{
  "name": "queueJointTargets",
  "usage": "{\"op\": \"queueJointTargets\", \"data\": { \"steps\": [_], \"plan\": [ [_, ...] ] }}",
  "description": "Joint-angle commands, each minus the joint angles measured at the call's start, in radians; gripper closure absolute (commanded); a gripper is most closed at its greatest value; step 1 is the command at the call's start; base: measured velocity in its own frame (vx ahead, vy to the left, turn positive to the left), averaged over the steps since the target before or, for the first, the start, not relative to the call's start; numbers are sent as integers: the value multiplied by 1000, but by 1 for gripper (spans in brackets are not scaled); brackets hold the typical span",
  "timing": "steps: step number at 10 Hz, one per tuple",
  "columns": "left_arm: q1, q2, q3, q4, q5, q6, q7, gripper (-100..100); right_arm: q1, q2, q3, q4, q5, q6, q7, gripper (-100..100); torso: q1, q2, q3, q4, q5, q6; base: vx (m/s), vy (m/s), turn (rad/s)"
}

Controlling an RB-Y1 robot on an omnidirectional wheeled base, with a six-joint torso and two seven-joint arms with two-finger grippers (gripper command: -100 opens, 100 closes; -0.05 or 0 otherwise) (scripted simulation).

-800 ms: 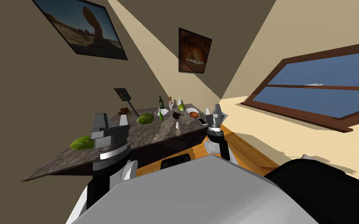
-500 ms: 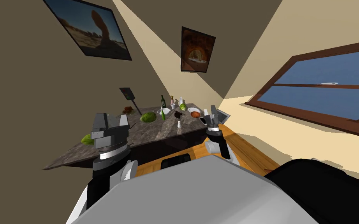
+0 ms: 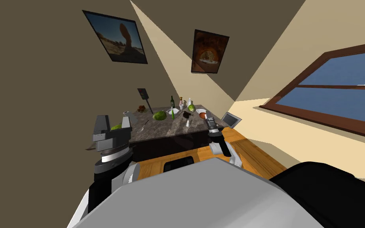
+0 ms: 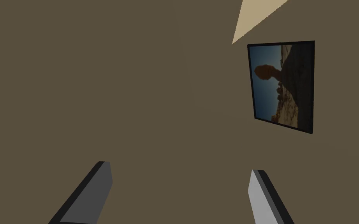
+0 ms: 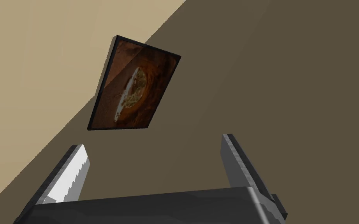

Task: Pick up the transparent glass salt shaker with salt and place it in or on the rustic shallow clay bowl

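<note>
1. The salt shaker (image 3: 188,123), a small pale upright cylinder, stands near the middle of the dark, mottled, stone-like surface (image 3: 158,130).
2. The shallow reddish-brown bowl (image 3: 203,115) sits just beyond it, nearer the right edge and apart from it.
3. The left gripper (image 3: 113,123) is raised by the surface's left end, its flat blade fingers (image 4: 93,194) spread and empty.
4. The right gripper (image 3: 209,122) is near the bowl, its fingers (image 5: 71,177) spread, one with a jagged-edged shadow on it.
</note>
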Motion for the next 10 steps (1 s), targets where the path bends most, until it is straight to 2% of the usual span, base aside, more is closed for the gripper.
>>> {"op": "queueJointTargets", "data": {
  "steps": [1, 3, 4, 7, 8, 10],
  "plan": [
    [0, 0, 0, 0, 0, 0, 0, 0, -5, -25, -12, 32, 33, 40, 32, -100, 0, 0, 0, 0, 0, 0, -71, 139, 94],
    [0, 0, 0, 0, 0, 0, 0, 0, -23, -51, -24, 85, 79, 89, 73, -100, 2, -1, -1, 0, 0, 0, -73, 149, 170],
    [0, 0, 0, 0, 0, 0, 0, 0, -23, -51, -24, 85, 79, 91, 73, -100, 2, -1, -1, 0, 1, 0, -47, 99, 18],
    [0, 0, 0, 0, 0, 0, 0, 0, -54, -87, -46, 175, 148, 171, 135, -100, -1, -3, -2, -1, 0, 0, -35, 107, 122],
    [0, 0, 0, 0, 0, 0, 0, 0, -54, -87, -46, 175, 148, 178, 135, -100, 0, -4, -2, -1, 0, 0, -30, 122, 30],
    [0, 0, 0, 0, 0, 0, 0, 0, -78, -109, -61, 238, 194, 237, 176, -100, -1, -3, -2, -1, 0, 0, -33, 128, 85]
  ]
}}
